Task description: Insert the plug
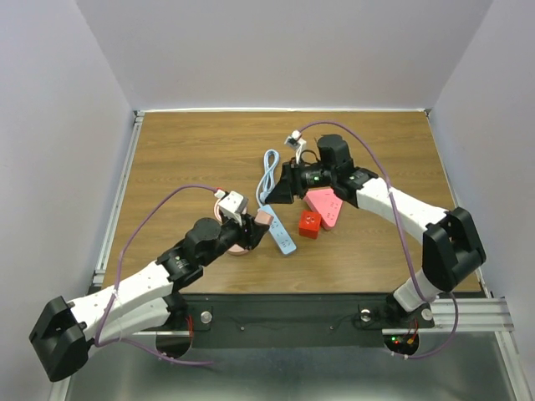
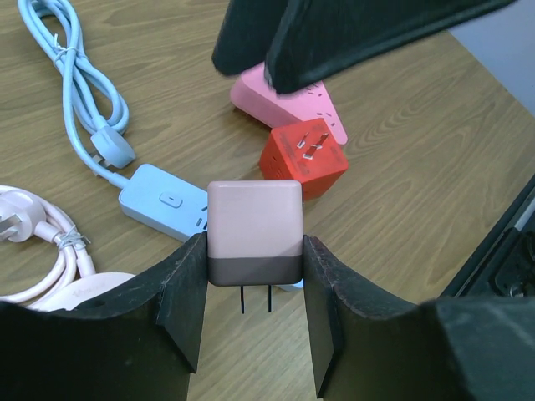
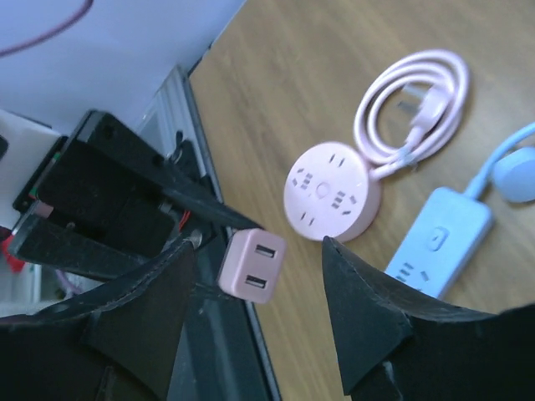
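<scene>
left gripper (image 2: 255, 251) clenches a pink charger (image 2: 254, 217) by the blue strip (image 2: 159, 200); right gripper (image 3: 259, 246) gapes, empty. that charger is the plug, held above the table (image 1: 184, 167). next: grasp it with the right gripper.

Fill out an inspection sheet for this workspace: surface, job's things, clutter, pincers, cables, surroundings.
Surface: wooden table, no spills seen.
Job's things: pink charger plug held in the left pincer, prongs showing; pink wedge strip and light blue power strip nearby.
Clutter: round pink socket hub, red plug.
Pincers: left pincer shut on a pink USB charger, prongs down; right pincer open, close to that charger.
Cables: blue cord coiled and tied; pink cord coiled.
Surroundings: white walls; nothing else seen.
</scene>
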Robot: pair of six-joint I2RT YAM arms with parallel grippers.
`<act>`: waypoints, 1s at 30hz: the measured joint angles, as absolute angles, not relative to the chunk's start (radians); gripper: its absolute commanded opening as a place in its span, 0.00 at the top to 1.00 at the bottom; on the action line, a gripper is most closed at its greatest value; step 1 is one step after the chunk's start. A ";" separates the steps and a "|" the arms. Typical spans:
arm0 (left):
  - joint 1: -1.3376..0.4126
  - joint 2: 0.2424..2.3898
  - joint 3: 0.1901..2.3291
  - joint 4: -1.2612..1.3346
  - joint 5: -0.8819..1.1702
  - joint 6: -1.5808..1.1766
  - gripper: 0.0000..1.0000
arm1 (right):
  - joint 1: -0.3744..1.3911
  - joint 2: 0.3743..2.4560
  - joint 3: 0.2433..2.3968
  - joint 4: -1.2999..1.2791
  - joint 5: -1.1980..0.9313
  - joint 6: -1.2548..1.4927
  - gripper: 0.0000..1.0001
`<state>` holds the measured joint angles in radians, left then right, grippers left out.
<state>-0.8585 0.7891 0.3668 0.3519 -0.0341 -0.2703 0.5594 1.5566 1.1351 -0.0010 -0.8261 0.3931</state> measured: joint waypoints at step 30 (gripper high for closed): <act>-0.883 0.781 0.365 0.302 -0.098 -0.209 0.38 | 0.685 1.695 1.182 -0.175 -0.824 0.385 1.00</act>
<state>-0.8829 0.7807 0.3653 0.3019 -0.0982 -0.2092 0.6853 1.6947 1.1820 -0.1749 -0.8242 0.3855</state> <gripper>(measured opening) 0.536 0.385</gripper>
